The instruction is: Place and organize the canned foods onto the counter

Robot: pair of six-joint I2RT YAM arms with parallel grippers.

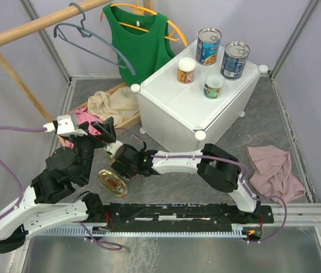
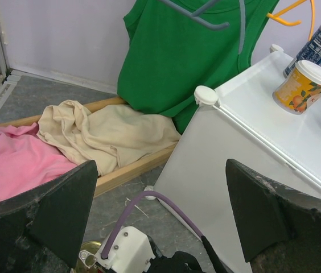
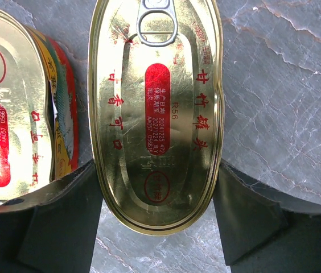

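Gold oval tin (image 3: 156, 85) flat on the grey tabletop (image 3: 280, 85), right gripper (image 3: 156, 170) straddling it, fingers hugging its sides. Gripping? Can't tell. Second tin (image 3: 12, 114) just beside. Left gripper (image 2: 160, 170) gapes wide, empty.

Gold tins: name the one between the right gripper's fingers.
The tin with its pull ring in view, a finger on each side; the other tin lies outside them.

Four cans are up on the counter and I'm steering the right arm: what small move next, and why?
Probably close the right tool fully on the oval gold tin before lifting. Its fingers flank the tin's long sides near one end, but a firm pinch can't be confirmed. The second tin lies close beside one finger, so keep the arm still meanwhile.
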